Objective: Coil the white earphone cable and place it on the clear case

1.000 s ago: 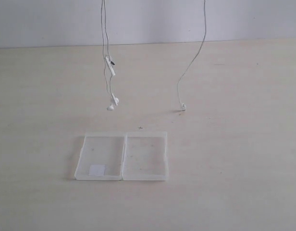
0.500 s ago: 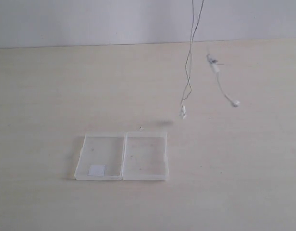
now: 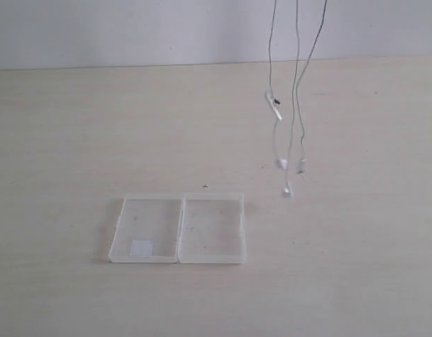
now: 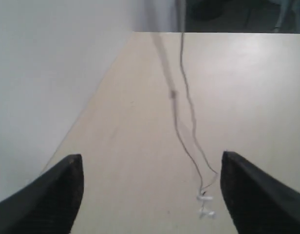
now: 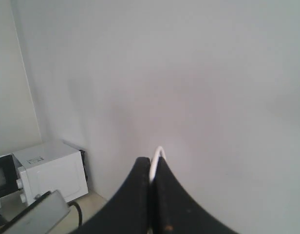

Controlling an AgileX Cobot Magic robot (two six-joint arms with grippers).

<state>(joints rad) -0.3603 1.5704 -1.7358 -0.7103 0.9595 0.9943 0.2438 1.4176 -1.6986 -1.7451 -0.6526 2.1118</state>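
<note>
The white earphone cable (image 3: 275, 105) hangs in several thin strands from above the top edge of the exterior view, right of centre. Its earbuds (image 3: 287, 190) dangle just above the table, right of and a little behind the clear case (image 3: 212, 226). The case lies open and flat, with a white patch (image 3: 141, 247) in its left half. My right gripper (image 5: 153, 168) is shut on a small loop of the cable (image 5: 158, 153), facing a wall. My left gripper (image 4: 151, 192) is open and holds nothing; the cable (image 4: 188, 109) and its earbuds (image 4: 205, 204) hang ahead of it. Neither gripper appears in the exterior view.
The pale wooden table (image 3: 76, 140) runs back to a white wall (image 3: 97, 28). In the right wrist view a white microwave-like box (image 5: 52, 168) stands off to one side, with a grey device and a black lead beside it.
The strands that hung at the left have left my left gripper, which has opened, and swung right. All strands now hang together at the right.
</note>
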